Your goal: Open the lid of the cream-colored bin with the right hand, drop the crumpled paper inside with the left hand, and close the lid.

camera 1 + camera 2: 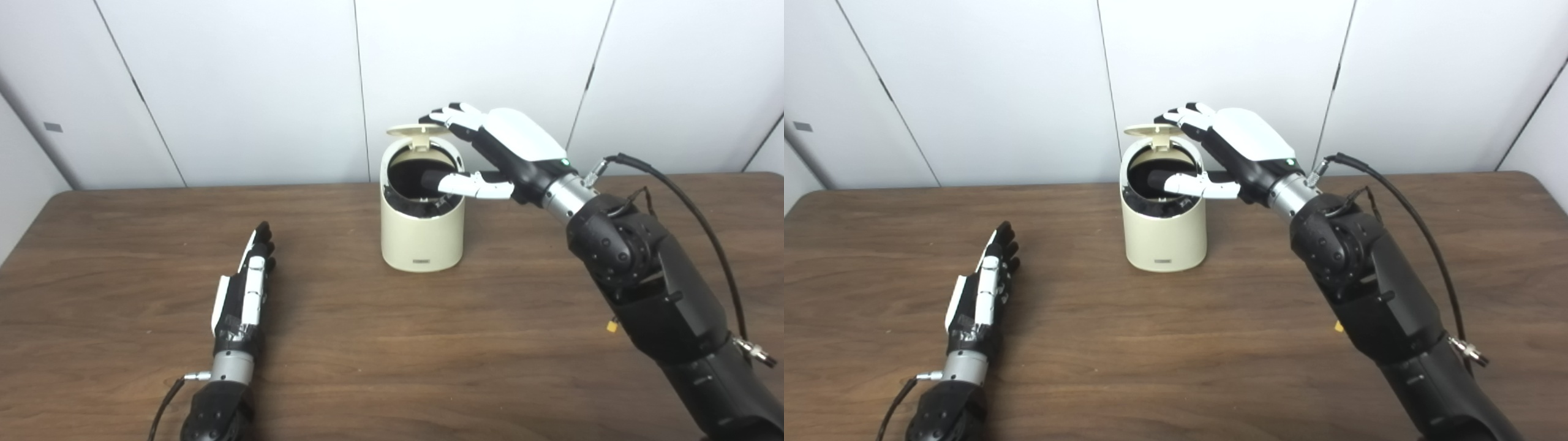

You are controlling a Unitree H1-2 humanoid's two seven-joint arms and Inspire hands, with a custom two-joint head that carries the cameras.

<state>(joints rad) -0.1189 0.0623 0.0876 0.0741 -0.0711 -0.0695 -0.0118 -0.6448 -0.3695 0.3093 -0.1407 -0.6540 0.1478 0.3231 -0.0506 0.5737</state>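
Bin (pixel 421 236) of cream colour stands upright on the wooden table (pixel 392 355), toward the far edge and about midway between the left and right edges. Its round lid (pixel 415 130) is raised on the hinge at the back, leaving the dark opening uncovered. The right hand (pixel 490 147) reaches over the bin from the right: its fingers (pixel 450 116) rest on the right rim of the lifted lid, spread slightly, while the thumb (pixel 465 182) points across the bin's mouth just below. The left hand (pixel 245 291) lies on the table nearer the front-left corner, well apart from the bin, fingers stretched straight and close side by side, holding nothing. Crumpled paper is not visible on the table or in either hand.
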